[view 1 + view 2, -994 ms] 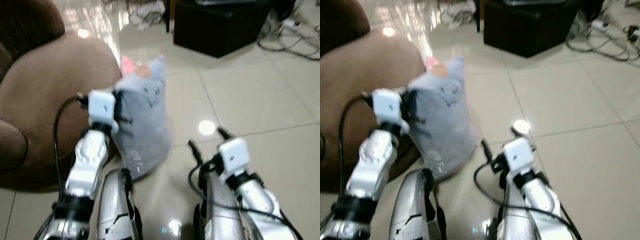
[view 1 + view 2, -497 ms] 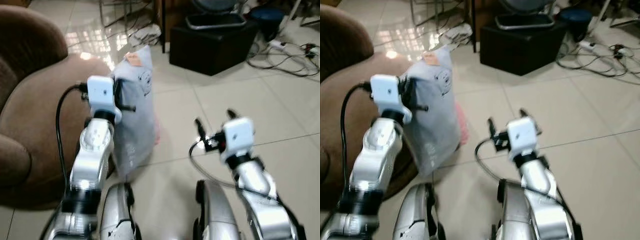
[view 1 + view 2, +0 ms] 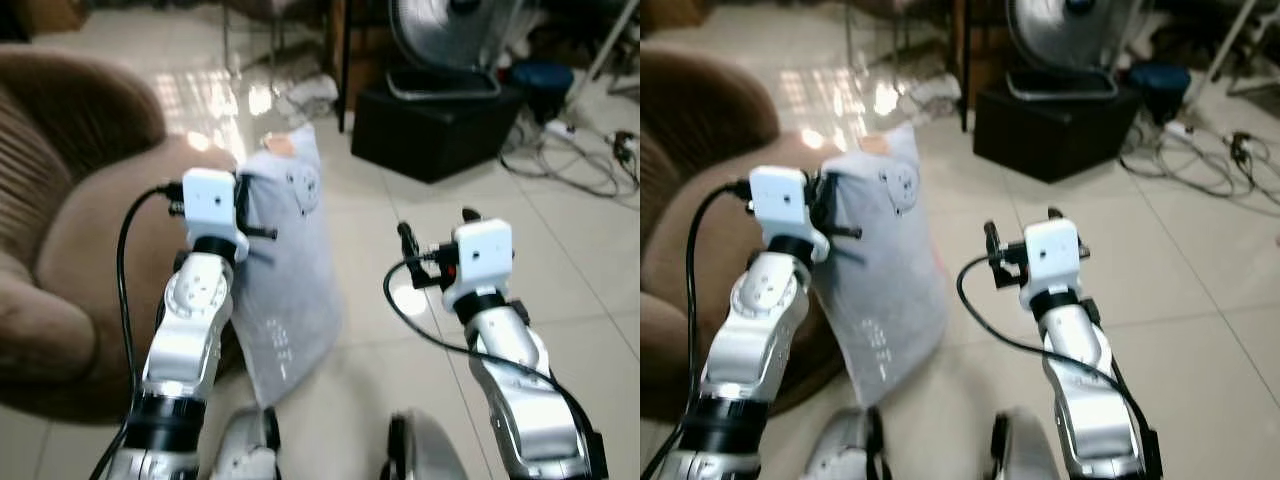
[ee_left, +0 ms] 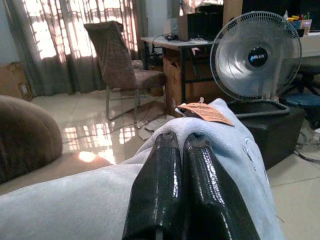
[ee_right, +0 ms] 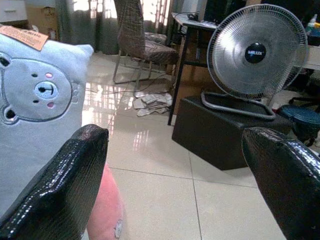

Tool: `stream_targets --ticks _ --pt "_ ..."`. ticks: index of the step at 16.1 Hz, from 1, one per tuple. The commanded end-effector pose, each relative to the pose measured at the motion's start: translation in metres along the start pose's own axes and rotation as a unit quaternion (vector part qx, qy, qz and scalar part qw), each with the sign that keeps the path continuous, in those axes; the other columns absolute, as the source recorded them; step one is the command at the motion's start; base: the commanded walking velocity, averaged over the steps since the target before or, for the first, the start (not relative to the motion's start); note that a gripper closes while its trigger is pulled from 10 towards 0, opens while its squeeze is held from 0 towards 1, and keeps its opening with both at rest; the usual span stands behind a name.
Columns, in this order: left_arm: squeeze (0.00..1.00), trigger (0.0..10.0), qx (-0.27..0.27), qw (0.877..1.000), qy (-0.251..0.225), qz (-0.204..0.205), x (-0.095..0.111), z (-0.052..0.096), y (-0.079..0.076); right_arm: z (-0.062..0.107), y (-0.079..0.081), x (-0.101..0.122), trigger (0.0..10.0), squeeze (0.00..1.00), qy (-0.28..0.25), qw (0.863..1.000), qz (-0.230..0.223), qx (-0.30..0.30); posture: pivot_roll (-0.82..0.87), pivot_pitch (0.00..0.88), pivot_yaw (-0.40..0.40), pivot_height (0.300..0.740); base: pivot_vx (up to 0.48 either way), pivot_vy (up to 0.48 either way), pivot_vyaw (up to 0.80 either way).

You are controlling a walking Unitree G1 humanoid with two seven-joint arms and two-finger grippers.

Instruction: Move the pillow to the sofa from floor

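A pale blue-grey pillow (image 3: 288, 270) with a bear face and an orange tag hangs upright in front of me, off the floor, beside the brown sofa (image 3: 85, 240). My left gripper (image 4: 181, 150) is shut on the pillow's upper edge, its black fingers (image 4: 155, 190) pressed together over the fabric. My right gripper (image 3: 436, 226) is open at the pillow's right side, apart from it, with its fingers (image 5: 55, 185) spread wide. In the right wrist view the pillow's bear face (image 5: 37, 92) sits beside one finger.
A black box (image 3: 435, 125) carrying a standing fan (image 3: 450, 35) is ahead on the tiled floor. Cables and a power strip (image 3: 590, 150) lie at the right. A chair (image 4: 125, 65) and a desk (image 4: 175, 55) stand further back.
The camera has risen and the view has shifted. The pillow came up off the floor in my left gripper. My right arm lifted beside it, fingers still apart.
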State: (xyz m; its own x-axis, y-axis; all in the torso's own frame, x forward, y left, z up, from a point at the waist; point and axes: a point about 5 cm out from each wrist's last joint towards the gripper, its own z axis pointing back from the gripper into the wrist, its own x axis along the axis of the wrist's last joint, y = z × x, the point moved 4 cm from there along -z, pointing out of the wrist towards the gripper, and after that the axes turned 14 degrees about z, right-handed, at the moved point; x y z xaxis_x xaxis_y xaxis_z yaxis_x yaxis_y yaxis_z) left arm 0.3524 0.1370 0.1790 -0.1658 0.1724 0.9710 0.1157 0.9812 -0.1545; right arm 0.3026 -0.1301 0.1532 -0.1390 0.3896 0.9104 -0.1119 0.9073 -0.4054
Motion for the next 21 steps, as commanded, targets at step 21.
stream_targets --ticks 21 --pt "0.0 10.0 -0.008 0.999 -0.009 -0.036 0.005 -0.015 -0.003 -0.002 0.014 -0.015 10.0 0.0 0.029 0.999 0.022 0.037 -0.06 0.014 0.033 0.74 0.182 0.0 0.3"
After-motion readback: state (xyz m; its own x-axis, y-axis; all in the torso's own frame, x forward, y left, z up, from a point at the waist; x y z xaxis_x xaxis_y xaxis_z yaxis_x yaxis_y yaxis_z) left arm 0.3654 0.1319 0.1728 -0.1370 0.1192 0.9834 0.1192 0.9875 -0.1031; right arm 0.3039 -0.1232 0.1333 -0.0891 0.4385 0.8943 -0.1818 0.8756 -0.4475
